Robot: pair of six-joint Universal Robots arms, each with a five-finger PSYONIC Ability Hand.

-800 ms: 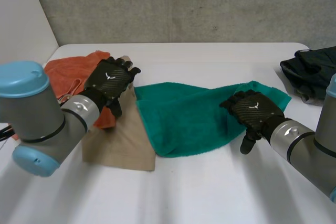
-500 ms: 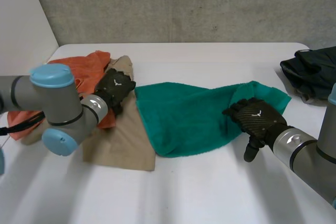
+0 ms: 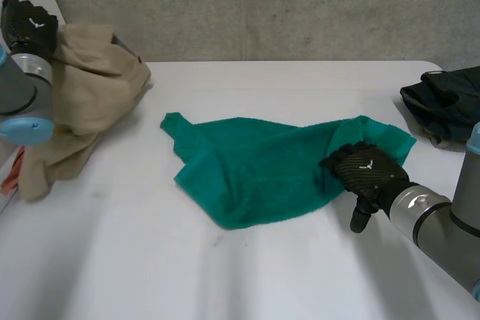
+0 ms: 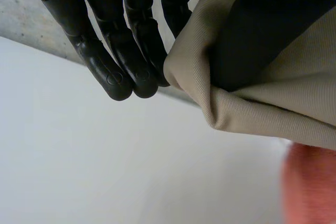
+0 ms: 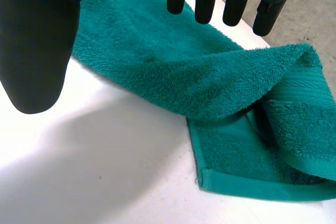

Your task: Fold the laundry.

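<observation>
Pinching beige twill cloth [image 3: 88, 84], left hand [image 3: 28, 25] aloft.

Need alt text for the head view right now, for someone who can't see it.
The left hand grips a beige cloth, held up at the far left of the white table, with the cloth hanging below the hand. A rumpled green towel lies mid-table with the open right hand over its right end; dark clothes sit at the right edge.

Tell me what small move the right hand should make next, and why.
Probably close the right hand on the folded-over end of the rumpled green terry towel: its fingers are straight over that end, gripping nothing, while the left hand holds the beige woven cloth up.
</observation>
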